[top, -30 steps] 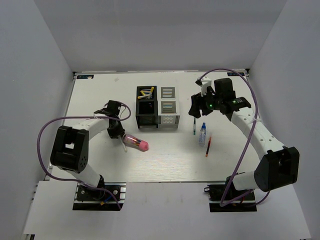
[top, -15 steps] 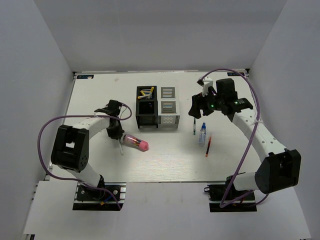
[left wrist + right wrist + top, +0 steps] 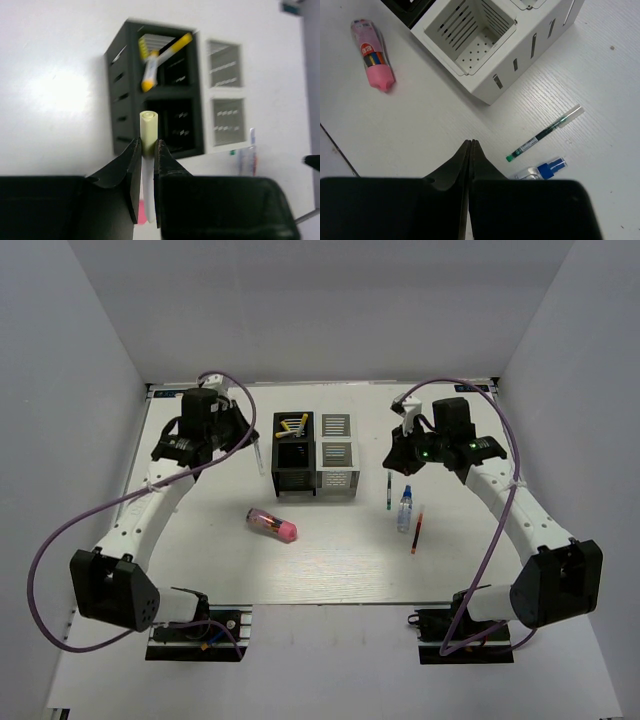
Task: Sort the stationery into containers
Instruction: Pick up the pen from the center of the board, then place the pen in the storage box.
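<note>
Left gripper (image 3: 145,150): pinching white pen (image 3: 149,121)
Right gripper (image 3: 470,148): pressed together, empty
Loose, we count four: cylinder (image 3: 272,525), bottle (image 3: 404,510), green pen (image 3: 388,492), red pen (image 3: 415,533)
Organizers (image 3: 293,480): two

Both arms, left arm (image 3: 150,508) and right arm (image 3: 510,508), are white tubes with chunky black joints and looping purple cables (image 3: 455,380). The left gripper (image 3: 146,145) and right gripper (image 3: 470,142) have matte black jaws.

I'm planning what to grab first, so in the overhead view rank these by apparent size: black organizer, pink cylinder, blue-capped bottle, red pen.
1. black organizer
2. pink cylinder
3. blue-capped bottle and red pen: similar length, bottle thicker, too close to rank.
</note>
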You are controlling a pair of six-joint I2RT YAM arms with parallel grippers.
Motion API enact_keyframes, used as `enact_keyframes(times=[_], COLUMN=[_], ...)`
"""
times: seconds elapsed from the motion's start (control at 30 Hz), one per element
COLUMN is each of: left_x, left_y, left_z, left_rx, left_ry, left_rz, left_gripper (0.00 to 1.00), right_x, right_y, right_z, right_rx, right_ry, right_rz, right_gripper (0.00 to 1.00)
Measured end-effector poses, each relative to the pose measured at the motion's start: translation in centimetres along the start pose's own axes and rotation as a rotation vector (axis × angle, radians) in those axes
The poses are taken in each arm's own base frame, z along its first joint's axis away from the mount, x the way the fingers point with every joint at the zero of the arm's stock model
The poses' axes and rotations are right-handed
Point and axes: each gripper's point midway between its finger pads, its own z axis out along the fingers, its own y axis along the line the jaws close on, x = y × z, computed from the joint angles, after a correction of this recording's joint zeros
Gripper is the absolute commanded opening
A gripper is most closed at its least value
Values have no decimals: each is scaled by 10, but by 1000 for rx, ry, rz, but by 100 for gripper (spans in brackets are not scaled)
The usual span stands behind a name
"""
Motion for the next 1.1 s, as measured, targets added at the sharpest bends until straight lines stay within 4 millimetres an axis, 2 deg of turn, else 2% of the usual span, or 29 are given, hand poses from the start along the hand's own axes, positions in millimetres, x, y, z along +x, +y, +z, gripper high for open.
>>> enact_keyframes(times=[0.13,0.3,0.5,0.57,0.7,0.9,1.0,1.1], left_x=[-34,-79,-103,-105,-89,-71,-62,-54], left_y=[-35,-68,-75,-74,-70,-70,-71,-66], left_z=[12,51,99,113,138,158,164,167], left_rx=[133,238,238,222,186,159,144,118], left_ry=[-86,-218,-301,-315,-298,-275,-265,-263], left_rz=[26,72,109,125,150,182,198,210], left_gripper=[0,0,0,0,0,1,15,22], right_x=[2,3,17,19,19,20,20,20], right_y=[-2,-3,-7,-9,-13,-17,-18,-20], right_z=[2,3,5,5,3,2,1,1], right_rx=[1,9,22,28,41,51,54,59], right_ry=[8,13,42,48,46,45,45,44], right_rz=[4,5,17,21,24,20,22,25], right_gripper=[0,0,0,0,2,18,22,23])
